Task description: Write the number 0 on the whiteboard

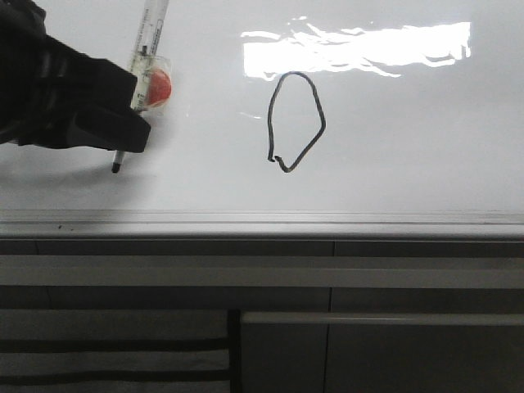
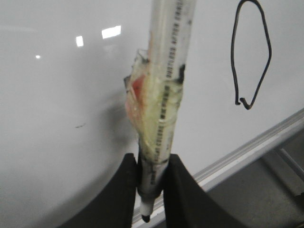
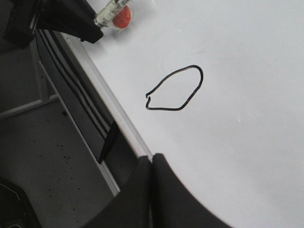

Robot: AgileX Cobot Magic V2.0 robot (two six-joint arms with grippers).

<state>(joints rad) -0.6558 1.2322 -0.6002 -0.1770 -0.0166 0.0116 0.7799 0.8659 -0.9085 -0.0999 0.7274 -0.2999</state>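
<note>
Gripped tight in the left end effector (image 2: pixel 151 183), a clear taped marker (image 2: pixel 164 95) hangs left of the thin black hand-drawn number 0 (image 1: pixel 295 121) on the glossy whiteboard (image 1: pixel 409 147). Its loop looks almost closed, so lift straight off without smearing. Right end effector (image 3: pixel 151 166) is closed, empty.

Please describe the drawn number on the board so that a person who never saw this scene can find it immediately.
Find the whiteboard, glossy white with a silver ledge along its lower edge. Near its middle, just under a bright glare patch, is the number 0. It is a thin black hand-drawn loop, tall and narrow, with a small kink at its lower left; the glare is only a white rectangle of reflected light.
</note>
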